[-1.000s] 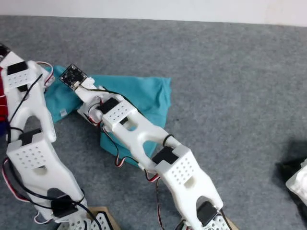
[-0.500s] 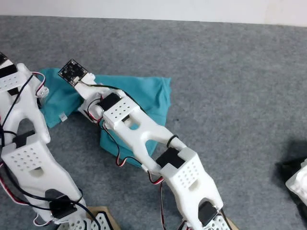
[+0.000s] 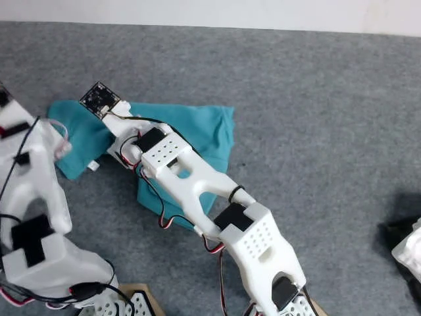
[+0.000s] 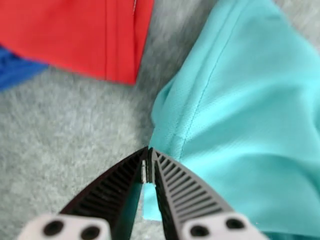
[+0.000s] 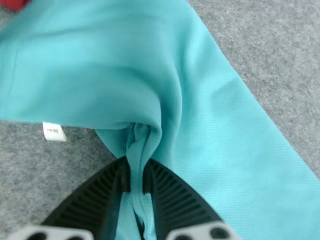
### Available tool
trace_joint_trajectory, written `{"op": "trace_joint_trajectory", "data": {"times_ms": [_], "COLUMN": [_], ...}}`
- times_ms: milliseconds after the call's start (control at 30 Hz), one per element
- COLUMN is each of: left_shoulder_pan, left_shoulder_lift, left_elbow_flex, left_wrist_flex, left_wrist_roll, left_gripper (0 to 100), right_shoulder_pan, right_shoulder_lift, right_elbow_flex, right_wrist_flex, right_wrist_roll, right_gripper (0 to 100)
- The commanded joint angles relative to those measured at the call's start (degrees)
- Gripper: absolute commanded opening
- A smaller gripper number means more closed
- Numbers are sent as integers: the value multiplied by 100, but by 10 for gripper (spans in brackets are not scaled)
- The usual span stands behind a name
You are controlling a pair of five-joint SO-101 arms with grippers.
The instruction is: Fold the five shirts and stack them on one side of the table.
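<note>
Teal shirt lies crumpled on the grey tabletop under your arms. Your left pincer pinches its edge near the red shirt; your right pincer clamps a bunched fold.

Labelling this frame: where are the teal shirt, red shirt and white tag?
teal shirt (image 3: 207, 131): high view, on its flat upper layer.
red shirt (image 4: 70, 35): left wrist view, its middle.
white tag (image 5: 54, 132): right wrist view, tag's centre.
</note>
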Motion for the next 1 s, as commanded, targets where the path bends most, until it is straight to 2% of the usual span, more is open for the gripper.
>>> {"op": "trace_joint_trajectory", "data": {"times_ms": [0,133,467,600,767,967], "left_shoulder_pan": [13,40,207,409,505,875], "left_shoulder_lift": [-259,382,2360,2457,2264,2519], "left_elbow_flex": [1077,690,-1490,-2176,-2835,-3327], "left_wrist_flex": [-1037,-1160,-1152,-1116,-738,-809], "left_wrist_roll": [-70,-62,-26,18,510,589], "left_gripper": [5,5,7,6,6,6], "right_shoulder_pan": [66,48,40,4,4,4], "right_shoulder_lift": [-426,-426,-409,-409,-409,-409], "right_elbow_flex": [-40,-40,-40,-31,-31,-31], "right_wrist_flex": [-4,-4,-13,-13,-13,-13], "right_wrist_roll": [-70,-70,-70,-70,-70,-70], "right_gripper": [6,6,6,6,6,6]}}
